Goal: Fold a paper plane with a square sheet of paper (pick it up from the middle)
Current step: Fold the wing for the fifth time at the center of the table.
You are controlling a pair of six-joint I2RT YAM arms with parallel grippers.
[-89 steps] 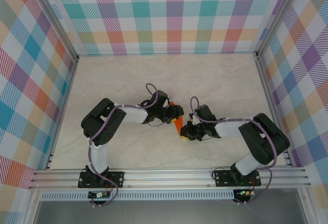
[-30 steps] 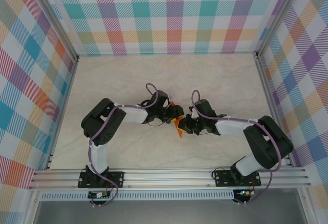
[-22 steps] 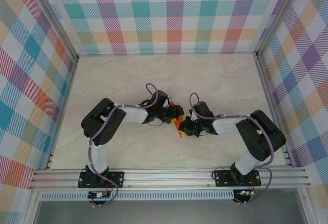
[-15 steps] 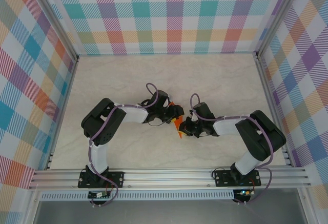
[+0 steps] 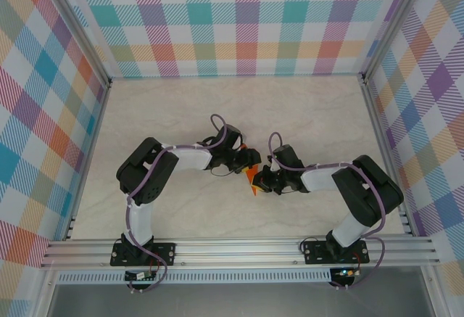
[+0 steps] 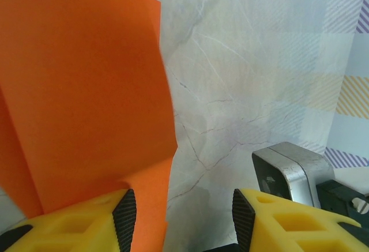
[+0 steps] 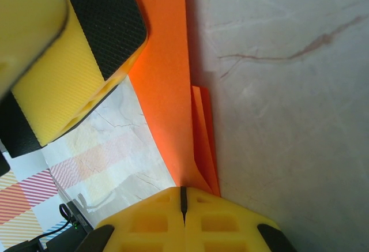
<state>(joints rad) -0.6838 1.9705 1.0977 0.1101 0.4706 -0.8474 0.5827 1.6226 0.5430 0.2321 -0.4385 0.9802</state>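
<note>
The orange paper (image 6: 86, 90), long axis near-to-far, sits pinched in the right gripper's (image 7: 183, 197) closed jaws, against one side of the left gripper's (image 6: 181, 209) open jaws.

I count one orange sheet (image 5: 251, 180) on my feed, folded. Two arms: left arm (image 5: 185, 159), right arm (image 5: 326, 178). Two grippers: left gripper (image 5: 252, 161), right gripper (image 5: 261, 183). Four yellow fingers (image 6: 288, 217) in all. One table (image 5: 159, 114).
</note>
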